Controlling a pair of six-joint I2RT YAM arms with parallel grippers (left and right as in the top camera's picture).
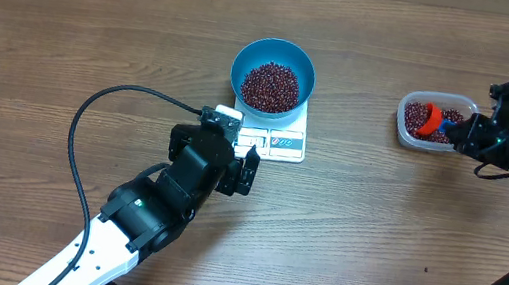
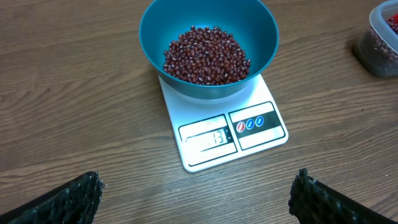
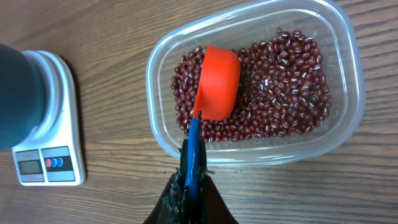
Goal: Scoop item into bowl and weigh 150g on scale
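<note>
Right gripper [image 3: 189,186], on the right, clenched on the blue handle of an orange scoop [image 3: 219,81] lying in the tub [image 3: 348,74]; left gripper [image 2: 197,183] spread wide, empty, below the bowl [image 2: 261,31] of beans [image 2: 208,53] on the scale [image 2: 261,134], upper centre.

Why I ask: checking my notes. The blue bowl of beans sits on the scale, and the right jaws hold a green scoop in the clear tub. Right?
Not quite: the scoop is orange-red with a blue handle, not green, as the right wrist view shows. The rest stands: blue bowl of beans on the scale, right jaws holding the scoop in the clear tub.
</note>
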